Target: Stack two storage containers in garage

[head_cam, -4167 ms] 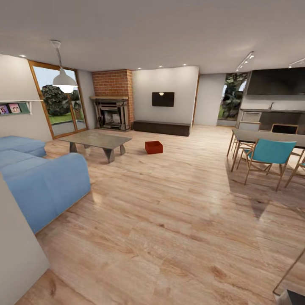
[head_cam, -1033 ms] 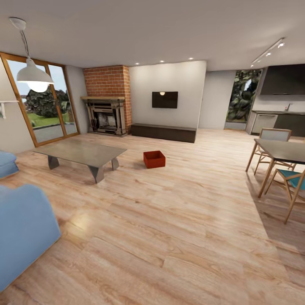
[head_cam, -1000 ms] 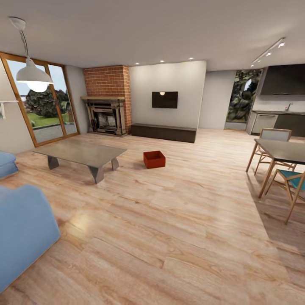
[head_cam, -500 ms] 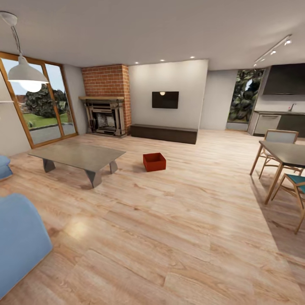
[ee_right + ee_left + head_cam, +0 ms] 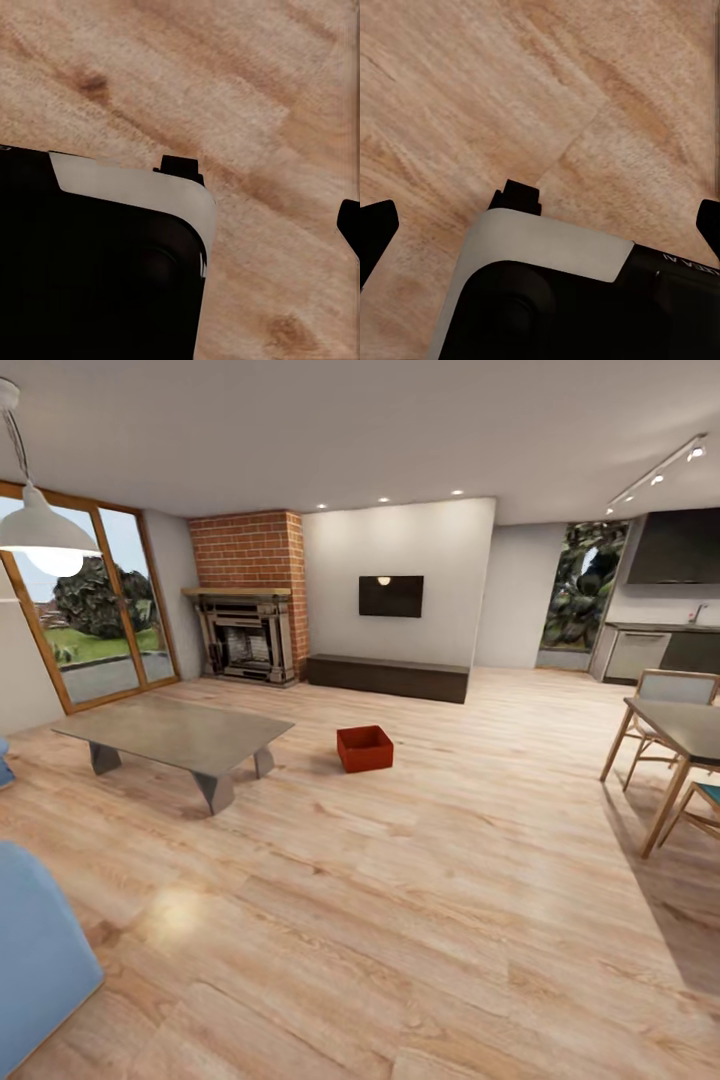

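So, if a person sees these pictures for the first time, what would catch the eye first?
Probably the red storage container, alone on the light wood floor beside the low grey table. Next, the red-brick fireplace in the far corner, and the black TV on the white wall.

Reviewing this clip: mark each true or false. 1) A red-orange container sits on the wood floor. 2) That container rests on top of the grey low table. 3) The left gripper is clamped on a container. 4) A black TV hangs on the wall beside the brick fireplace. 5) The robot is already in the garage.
1) True: the storage container sits on the wood floor.
2) False: it stands on the floor beside the low table.
3) False: the left gripper is spread over bare floor.
4) True: the TV hangs near the fireplace.
5) False: this is the living room.
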Robot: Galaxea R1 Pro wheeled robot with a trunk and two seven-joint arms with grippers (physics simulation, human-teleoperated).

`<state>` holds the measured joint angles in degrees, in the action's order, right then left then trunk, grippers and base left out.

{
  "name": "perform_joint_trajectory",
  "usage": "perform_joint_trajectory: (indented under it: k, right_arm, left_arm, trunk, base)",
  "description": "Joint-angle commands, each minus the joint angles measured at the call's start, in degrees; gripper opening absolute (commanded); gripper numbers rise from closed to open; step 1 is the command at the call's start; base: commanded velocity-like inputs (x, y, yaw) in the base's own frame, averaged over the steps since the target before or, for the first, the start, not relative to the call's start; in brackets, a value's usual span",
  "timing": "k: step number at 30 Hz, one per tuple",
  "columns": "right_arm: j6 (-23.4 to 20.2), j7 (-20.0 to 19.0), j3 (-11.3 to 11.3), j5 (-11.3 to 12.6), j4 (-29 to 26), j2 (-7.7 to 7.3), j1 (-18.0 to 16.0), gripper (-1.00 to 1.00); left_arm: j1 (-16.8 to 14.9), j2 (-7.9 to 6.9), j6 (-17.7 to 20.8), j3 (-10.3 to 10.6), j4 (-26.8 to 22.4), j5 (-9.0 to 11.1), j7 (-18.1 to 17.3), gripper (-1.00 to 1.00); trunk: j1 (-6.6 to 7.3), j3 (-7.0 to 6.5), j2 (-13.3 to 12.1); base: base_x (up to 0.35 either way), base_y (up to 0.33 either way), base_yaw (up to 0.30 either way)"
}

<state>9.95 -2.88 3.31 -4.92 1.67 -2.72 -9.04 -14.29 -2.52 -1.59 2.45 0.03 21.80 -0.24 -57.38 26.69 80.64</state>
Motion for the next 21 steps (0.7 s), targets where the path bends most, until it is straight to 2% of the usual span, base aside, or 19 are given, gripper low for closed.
perform_joint_trajectory:
  k: [1, 21]
  right_arm:
    - [0.3, 0.0, 0.3, -0.3, 0.2, -0.01, -0.1, 1.00]
    - [0.3, 0.0, 0.3, -0.3, 0.2, -0.01, -0.1, 1.00]
  left_arm:
    - [0.0, -0.01, -0.2, 0.3, 0.1, 0.4, 0.0, 1.00]
    - [0.0, -0.01, -0.2, 0.3, 0.1, 0.4, 0.0, 1.00]
  trunk:
    - [-0.03, 0.06, 0.0]
    - [-0.03, 0.06, 0.0]
  base:
    - [0.322, 0.000, 0.000]
    - [0.322, 0.000, 0.000]
